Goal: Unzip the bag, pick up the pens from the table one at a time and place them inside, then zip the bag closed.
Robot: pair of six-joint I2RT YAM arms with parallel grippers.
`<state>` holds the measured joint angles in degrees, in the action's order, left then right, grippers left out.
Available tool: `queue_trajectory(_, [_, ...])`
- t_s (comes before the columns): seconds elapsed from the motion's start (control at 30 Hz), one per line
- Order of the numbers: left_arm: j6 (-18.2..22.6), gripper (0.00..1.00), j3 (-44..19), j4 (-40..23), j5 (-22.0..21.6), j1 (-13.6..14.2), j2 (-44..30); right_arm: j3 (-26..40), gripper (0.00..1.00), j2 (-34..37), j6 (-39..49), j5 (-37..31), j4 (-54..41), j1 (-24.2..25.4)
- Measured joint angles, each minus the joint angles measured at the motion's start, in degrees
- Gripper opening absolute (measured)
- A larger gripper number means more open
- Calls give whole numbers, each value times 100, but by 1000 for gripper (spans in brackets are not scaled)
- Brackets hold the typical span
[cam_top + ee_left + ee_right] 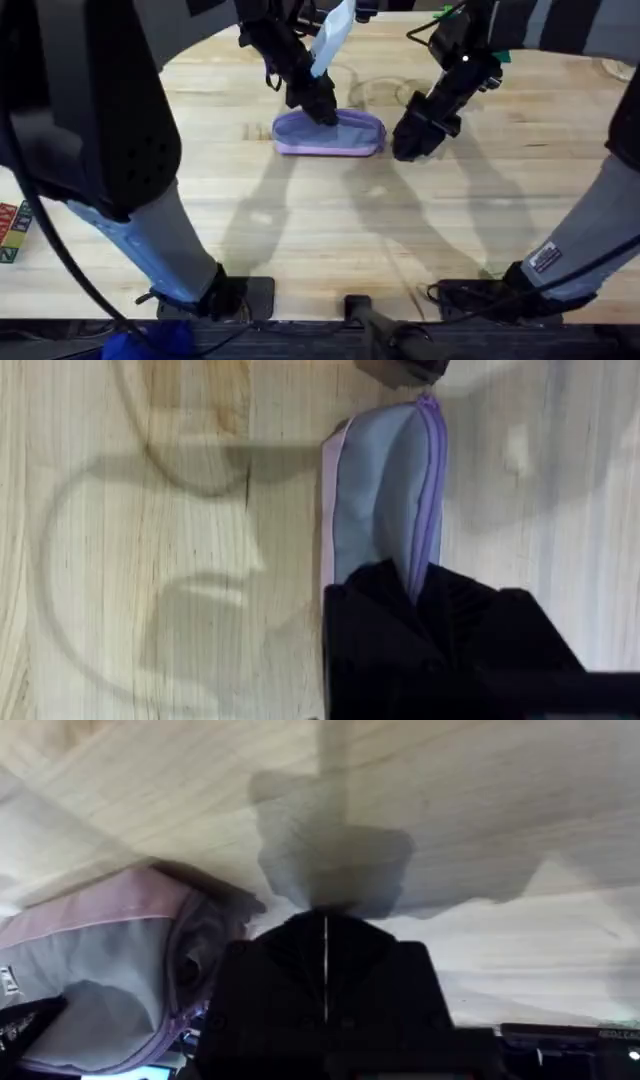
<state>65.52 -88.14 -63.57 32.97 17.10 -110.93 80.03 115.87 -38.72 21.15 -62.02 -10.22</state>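
The lavender bag (pixel 340 135) lies lengthwise on the table (pixel 300 230), at the far middle. My left gripper (pixel 322 108) comes down near the bag's middle and is shut on the fabric by the zipper line (pixel 431 480); its black fingers (pixel 375 625) cover that part. My right gripper (pixel 410 148) sits at the bag's right end with its fingers (pixel 290 970) pressed together. Nothing shows between them. The bag (pixel 100 950) lies just beside it. The zipper looks closed along the stretch I can see. The pens are out of view.
A pale blue-white object (pixel 335 30) shows beside the left arm's wrist. Coloured blocks (pixel 14 230) lie at the left edge. A round rim (pixel 620 68) shows at the far right. Bare wood spreads in front of the bag.
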Motion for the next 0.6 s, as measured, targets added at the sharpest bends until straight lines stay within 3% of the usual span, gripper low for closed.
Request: queue_trajectory(0.6, [0,42,0,-1,1,-4,-1,132,32,-3,79,-103,-57,2])
